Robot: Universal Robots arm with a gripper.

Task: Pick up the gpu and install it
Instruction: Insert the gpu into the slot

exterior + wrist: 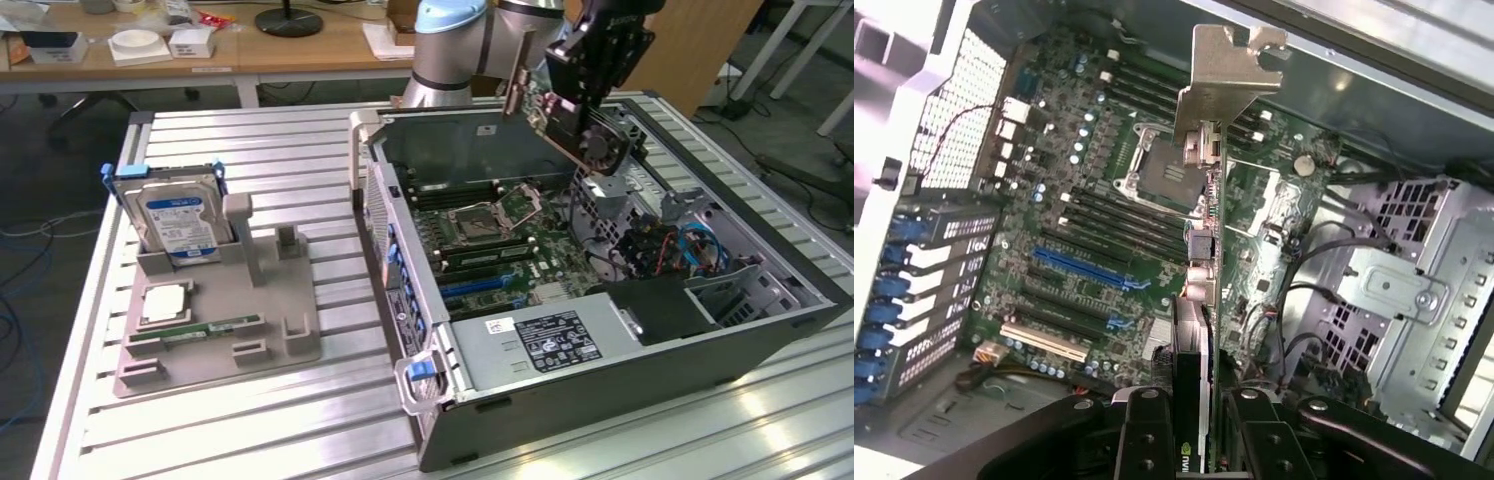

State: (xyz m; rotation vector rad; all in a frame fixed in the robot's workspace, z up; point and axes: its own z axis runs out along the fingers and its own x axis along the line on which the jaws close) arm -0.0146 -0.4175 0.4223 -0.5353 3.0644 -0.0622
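With the exterior view read as a clock face centred on the CPU socket (pixel 478 218), the gpu (pixel 585 128) is found at about 1 o'clock, held in the air above the open computer case (pixel 601 400) and clear of the motherboard (pixel 514 255). The card is tilted, with its black fan shroud turned toward 4 o'clock and its metal bracket (pixel 514 80) at the 9 o'clock end.

The gripper (pixel 587 80) is closed on the gpu from the 12 o'clock side. In the wrist view, the gpu (pixel 1199 300) is seen edge-on, pinched between the two black fingers (pixel 1144 430) of the gripper (pixel 1199 445), with the bracket (pixel 1229 70) at the far end from the fingers. Behind the card, the motherboard (pixel 1084 220), the CPU socket (pixel 1154 170) and a blue expansion slot (pixel 1084 268) are visible.

At 9 o'clock, well apart from the case, a grey fixture (pixel 267 330) is placed on the slatted table (pixel 267 430). A blue-labelled hard drive (pixel 180 220) is stood upright in it, and a RAM stick (pixel 214 327) is laid flat in it.
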